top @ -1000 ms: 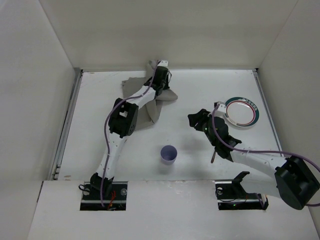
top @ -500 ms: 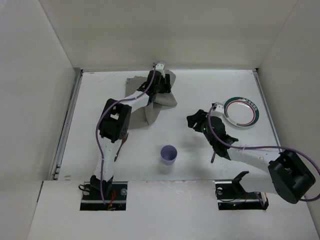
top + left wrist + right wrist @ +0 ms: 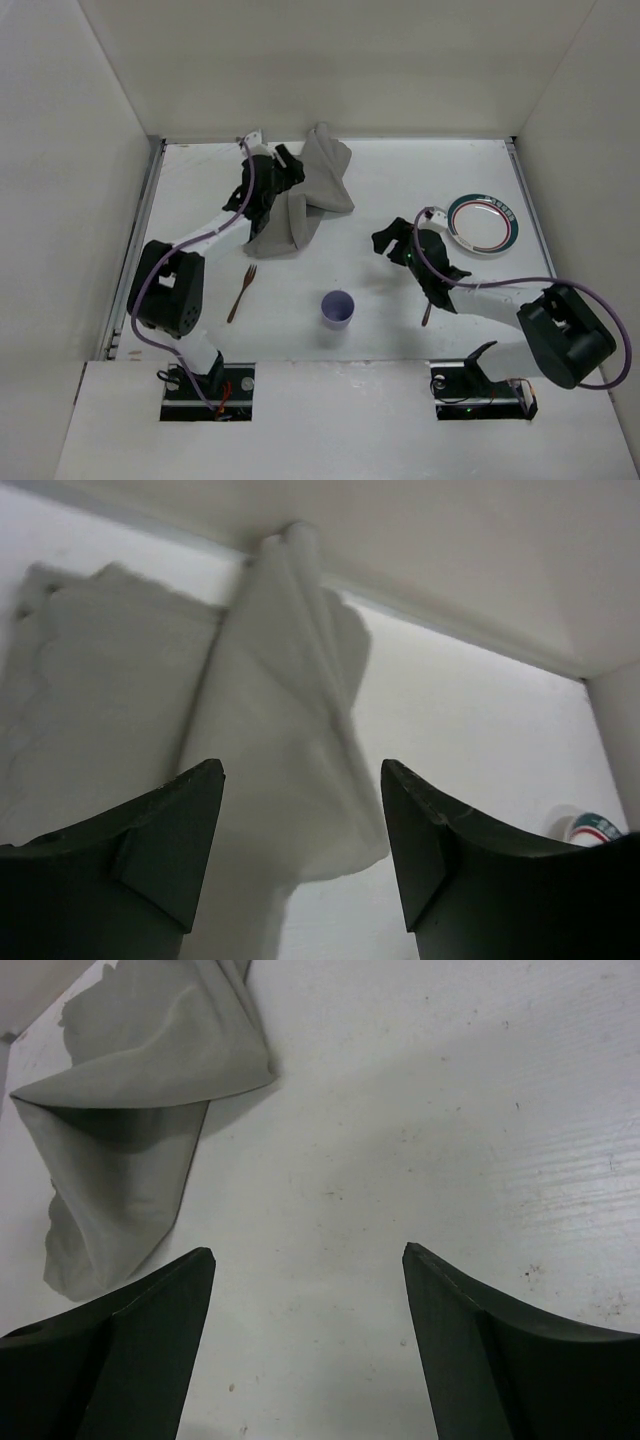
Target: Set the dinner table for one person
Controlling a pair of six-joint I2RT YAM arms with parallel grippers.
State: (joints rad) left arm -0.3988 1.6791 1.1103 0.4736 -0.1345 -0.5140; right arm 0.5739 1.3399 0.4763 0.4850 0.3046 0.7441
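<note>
The dinner table (image 3: 420, 175) is a white tabletop. A crumpled grey cloth (image 3: 300, 205) lies at its far left-centre. My left gripper (image 3: 288, 166) hovers at the cloth's left edge, open; in the left wrist view the cloth (image 3: 270, 710) lies under and beyond the gripper (image 3: 300, 768), and neither finger presses on it. My right gripper (image 3: 383, 240) is open over bare table right of the cloth, nothing between its fingers (image 3: 308, 1250). A brown fork (image 3: 241, 292), a purple cup (image 3: 338, 308) and a green-rimmed plate (image 3: 485, 222) sit on the table.
White walls enclose the table on three sides, with metal rails (image 3: 135, 250) along the side edges. A thin brown utensil (image 3: 427, 315) pokes out from under my right arm. The plate's rim (image 3: 592, 828) shows at the right in the left wrist view.
My left gripper opened, let go of the cloth and swung left. The cloth settled in a heap, and the fork now shows. My right gripper opened wider.
</note>
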